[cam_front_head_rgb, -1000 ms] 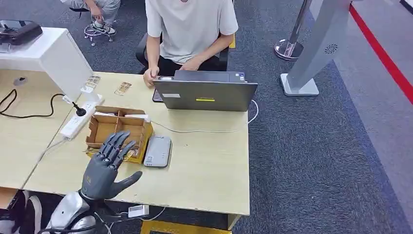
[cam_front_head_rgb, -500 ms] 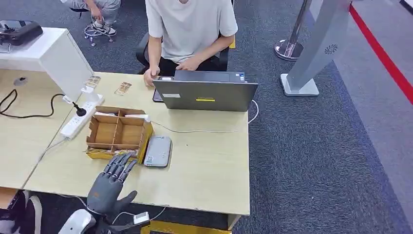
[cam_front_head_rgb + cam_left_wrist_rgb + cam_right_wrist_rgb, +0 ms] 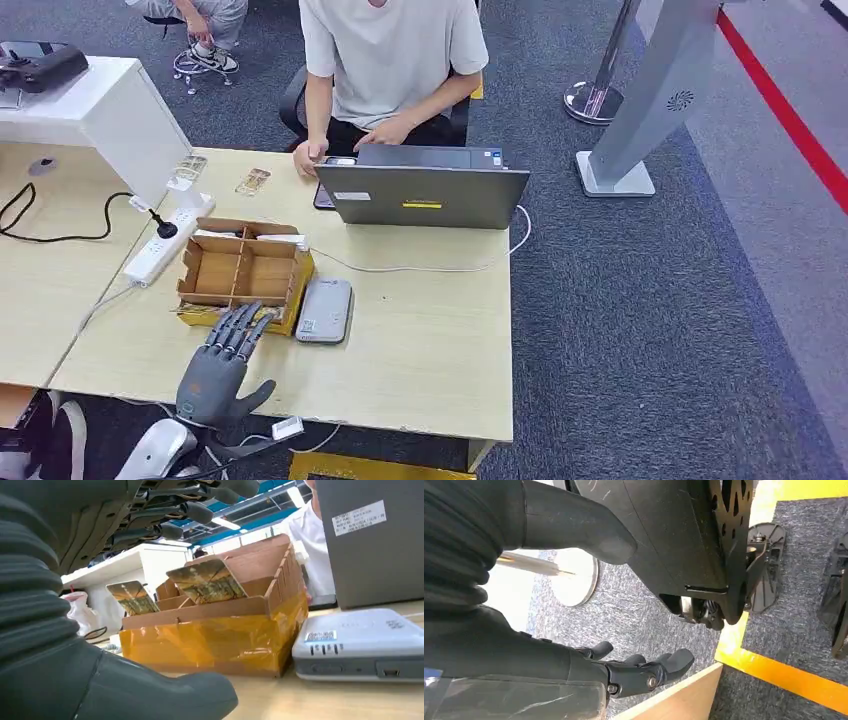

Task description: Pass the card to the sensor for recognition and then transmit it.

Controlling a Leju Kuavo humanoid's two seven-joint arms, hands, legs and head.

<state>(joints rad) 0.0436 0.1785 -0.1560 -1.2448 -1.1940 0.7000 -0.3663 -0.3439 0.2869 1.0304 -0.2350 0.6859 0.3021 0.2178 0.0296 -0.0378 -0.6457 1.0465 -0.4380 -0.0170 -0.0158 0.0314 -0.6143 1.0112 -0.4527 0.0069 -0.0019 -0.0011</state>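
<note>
The desk (image 3: 420, 350) is a pale wooden top, and a person (image 3: 390, 60) in a light shirt sits at its far side behind a grey laptop (image 3: 422, 192), one hand beside it. Taking the cardboard box (image 3: 245, 272) as the landmark: it is a low divided tray with yellow tape round its base, standing on the desk on the robot's side of the laptop. Just beside the box, on the laptop's side of it, lies the flat grey sensor (image 3: 324, 309), a card reader, close to the box wall but whether touching cannot be told. On the box's other side a white power strip (image 3: 165, 243) lies with a dark cable running off. Beyond the box, two small cards (image 3: 252, 181) lie flat on the desk.

The left hand (image 3: 222, 362) hovers at the box's near edge, palm down, its fingers (image 3: 243, 326) straight and spread apart, holding nothing, their tips over the near wall. In the left wrist view two cards (image 3: 207, 581) stand tilted in the box's near compartments, above the rim.

The right hand (image 3: 639, 672) hangs well away from the box, over carpet, fingers open and nearly straight and holding nothing.
</note>
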